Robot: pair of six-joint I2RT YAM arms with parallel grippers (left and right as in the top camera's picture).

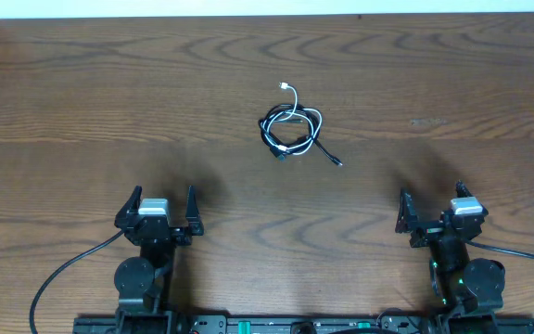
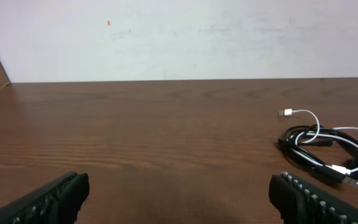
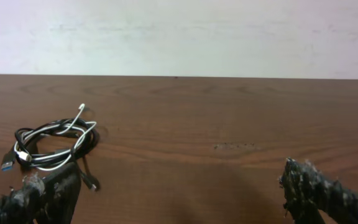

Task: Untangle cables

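Cables [image 1: 290, 130] in one tangled coil at middle of table [image 1: 82, 111], well ahead of both arms, between them, perhaps slightly nearer to left gripper [image 1: 163, 195]. Left fingers wide apart, empty; right gripper [image 1: 431, 199] apart also, empty.

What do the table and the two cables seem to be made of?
Table: wood or wood-look laminate, matte; brown grain shows. Black cable: probably rubbery plastic sheath, faint sheen, bends in loose loops. White cable: likely the same, smooth and limp.
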